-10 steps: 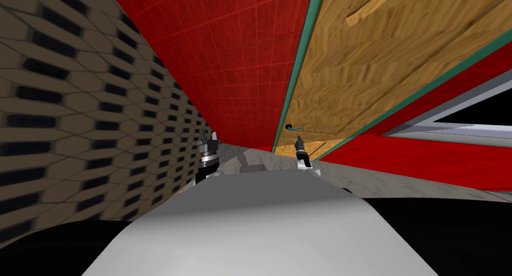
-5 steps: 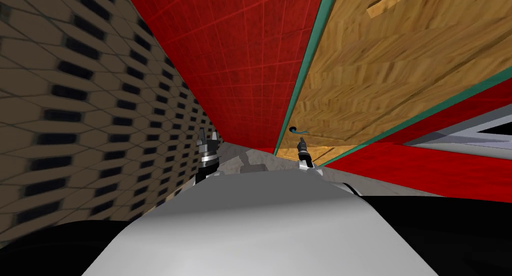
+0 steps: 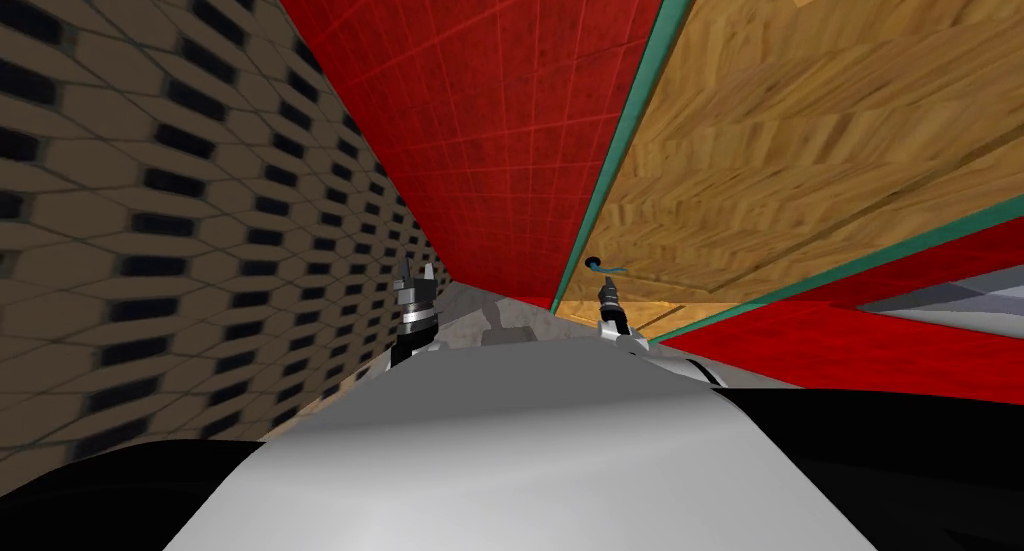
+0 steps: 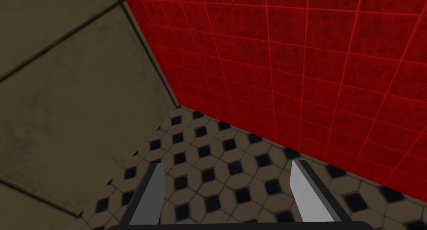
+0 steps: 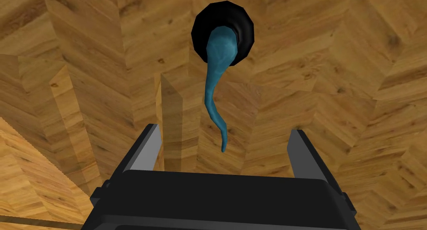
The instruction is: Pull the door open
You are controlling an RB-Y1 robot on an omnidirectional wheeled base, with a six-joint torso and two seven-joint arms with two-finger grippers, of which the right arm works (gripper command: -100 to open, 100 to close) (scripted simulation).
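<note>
Wooden door (image 3: 800, 155) at one o'clock in green frame (image 3: 610, 205), blue lever (image 5: 214, 81) on black rose (image 5: 244, 27) at twelve o'clock of right gripper (image 5: 224, 131), jaws apart, grasping nothing, left gripper (image 4: 227, 165) at eleven o'clock, released, facing red wall (image 3: 480, 125)

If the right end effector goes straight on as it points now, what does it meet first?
Probably the blue handle, its tip between the right end effector's open fingers; the wooden door lies behind.
</note>
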